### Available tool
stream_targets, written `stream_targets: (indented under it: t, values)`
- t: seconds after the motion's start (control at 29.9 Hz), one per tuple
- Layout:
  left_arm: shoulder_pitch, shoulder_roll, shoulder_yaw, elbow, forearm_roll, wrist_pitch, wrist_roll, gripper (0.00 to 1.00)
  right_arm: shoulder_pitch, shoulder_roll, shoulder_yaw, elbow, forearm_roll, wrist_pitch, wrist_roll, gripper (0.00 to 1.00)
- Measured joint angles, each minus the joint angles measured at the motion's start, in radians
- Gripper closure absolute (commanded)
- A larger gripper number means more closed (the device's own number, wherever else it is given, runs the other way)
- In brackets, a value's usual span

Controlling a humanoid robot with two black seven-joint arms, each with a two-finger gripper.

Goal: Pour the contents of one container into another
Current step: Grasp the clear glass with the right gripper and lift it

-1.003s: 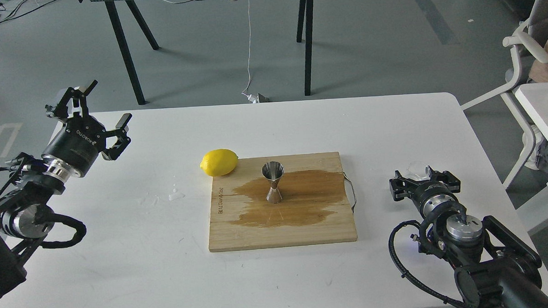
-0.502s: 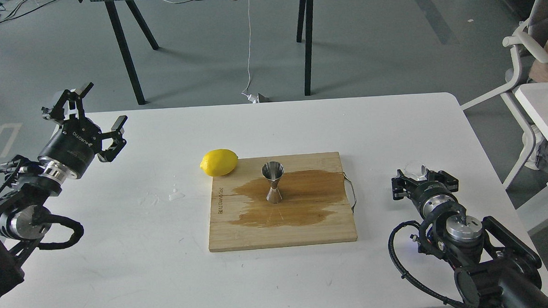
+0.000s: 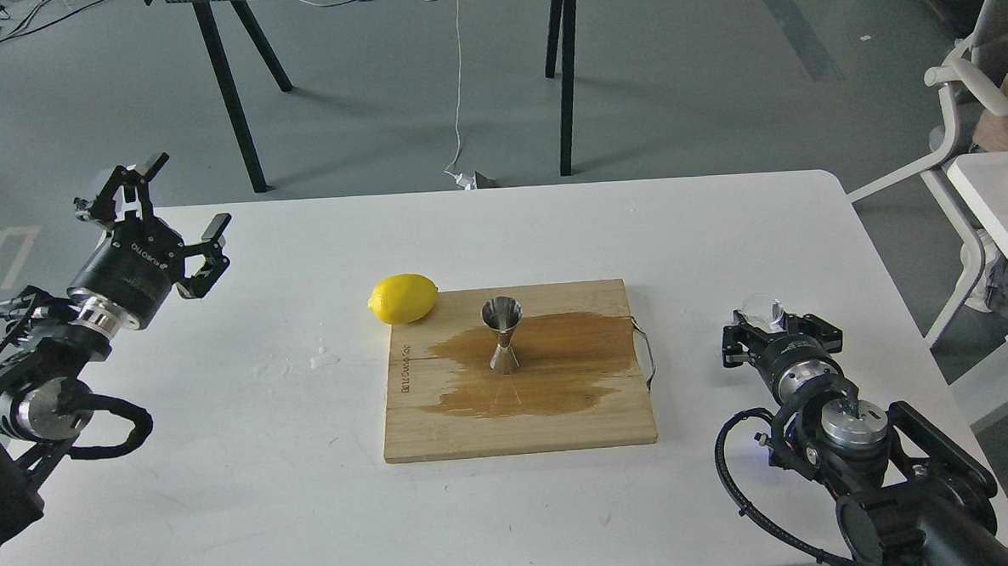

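The steel jigger (image 3: 503,335) stands upright on the wooden board (image 3: 519,427), in the middle of a brown wet stain. The tiny clear cup (image 3: 763,310) sits on the table at the far right. It lies between the fingertips of my right gripper (image 3: 776,329). That gripper points away from me, and its fingers stand apart without clasping the cup. Far from both containers, my left gripper (image 3: 182,197) hovers open and empty above the table's left edge.
A yellow lemon (image 3: 402,298) lies against the board's back left corner. Small water drops (image 3: 323,357) mark the white table (image 3: 223,482) left of the board. A chair (image 3: 965,127) and a second table stand beyond the right edge.
My left gripper has drifted a little left and back, still open. The right gripper has closed partway, and the clear cup has stayed almost where it was.
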Motion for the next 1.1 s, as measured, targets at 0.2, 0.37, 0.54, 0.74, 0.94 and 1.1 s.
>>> stream_targets:
  t: [0.2, 0.37, 0.54, 0.74, 0.94, 1.1]
  values:
    - [0.000, 0.000, 0.000, 0.000, 0.000, 0.000, 0.000, 0.01, -0.012, 0.000, -0.002, 0.011, -0.001, 0.024, 0.002, 0.56]
    - [0.000, 0.000, 0.000, 0.000, 0.000, 0.000, 0.000, 0.01, -0.018, 0.000, -0.027, 0.016, -0.001, 0.040, 0.008, 0.57]
    - [0.000, 0.000, 0.000, 0.001, 0.000, 0.000, 0.000, 0.01, -0.031, 0.000, -0.042, 0.049, -0.005, 0.054, 0.013, 0.57]
    - [0.000, 0.000, 0.001, 0.007, 0.000, 0.000, 0.000, 0.01, -0.039, -0.008, -0.111, 0.137, -0.037, 0.062, 0.025, 0.57]
    - [-0.002, -0.007, 0.002, 0.008, 0.000, 0.000, 0.000, 0.01, -0.032, -0.009, -0.124, 0.222, -0.153, 0.055, 0.022, 0.58]
    - [-0.002, -0.008, 0.001, 0.008, 0.000, 0.000, 0.000, 0.01, -0.005, -0.007, -0.147, 0.274, -0.265, 0.046, 0.013, 0.58]
